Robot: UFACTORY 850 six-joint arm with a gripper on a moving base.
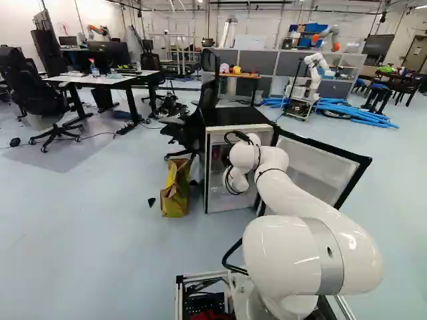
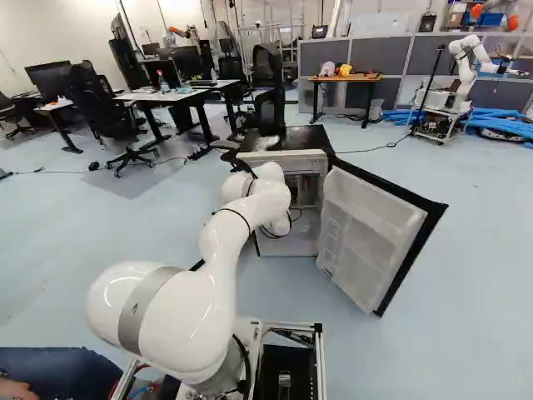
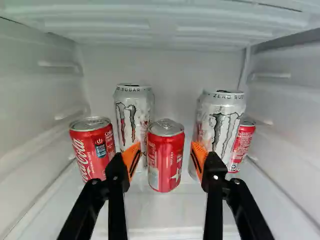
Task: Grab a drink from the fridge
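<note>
The middle red can [image 3: 166, 162], apparently the drink we are after, is standing upright on the fridge floor, between the pincer's orange pads but apart from both; two silver cans [image 3: 134, 112] are standing just behind it, with other red cans [image 3: 91, 152] nearer the side walls. Our pincer [image 3: 165, 145] is standing wide open, holding nothing. The fridge door [image 2: 371, 237] is hanging open and we are lining up on a can, so the opening and the approach are looking done; closing on the can, drawing it clear and bringing it out are remaining. Our arm [image 2: 237, 221] is stretching forward from the base, its wrist bending into the fridge [image 1: 241, 117] beside the open door.
</note>
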